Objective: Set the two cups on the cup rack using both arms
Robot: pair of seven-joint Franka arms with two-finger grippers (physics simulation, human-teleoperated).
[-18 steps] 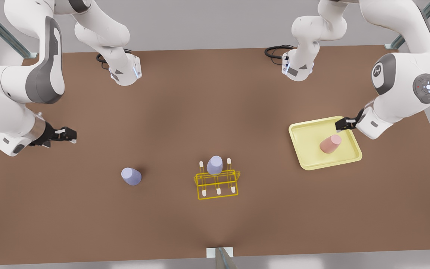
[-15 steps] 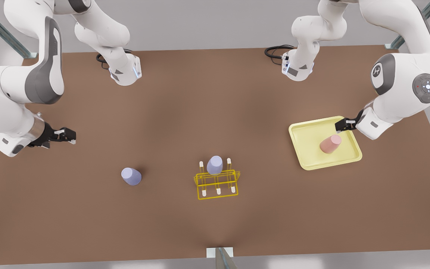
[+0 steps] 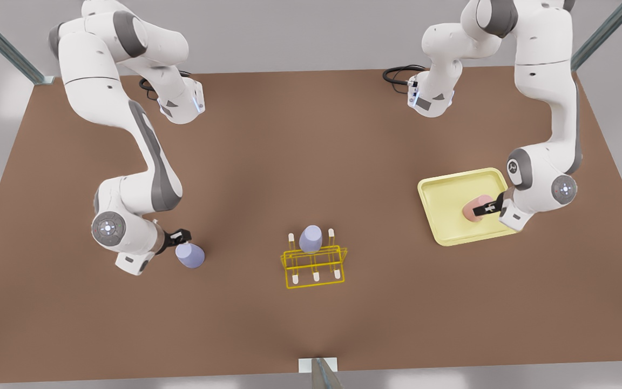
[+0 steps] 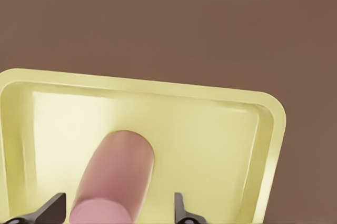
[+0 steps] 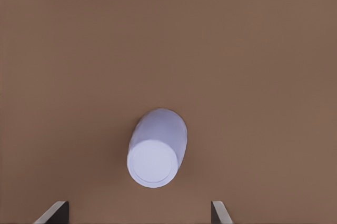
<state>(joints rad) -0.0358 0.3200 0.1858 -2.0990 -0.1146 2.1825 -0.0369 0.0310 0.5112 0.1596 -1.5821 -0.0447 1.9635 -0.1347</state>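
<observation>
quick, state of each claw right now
Left claw: open, fingers either side of the pink cup on the tray.
Right claw: open, above the lavender cup on the table.

Pink cup (image 4: 111, 182) base cut off by frame edge (hand (image 4: 118, 211) fingertips too).

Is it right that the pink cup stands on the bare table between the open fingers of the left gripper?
Not quite. The pink cup stands in the yellow tray, not on the bare table, as the left wrist view shows. It is indeed between the open fingers of the left gripper.
</observation>
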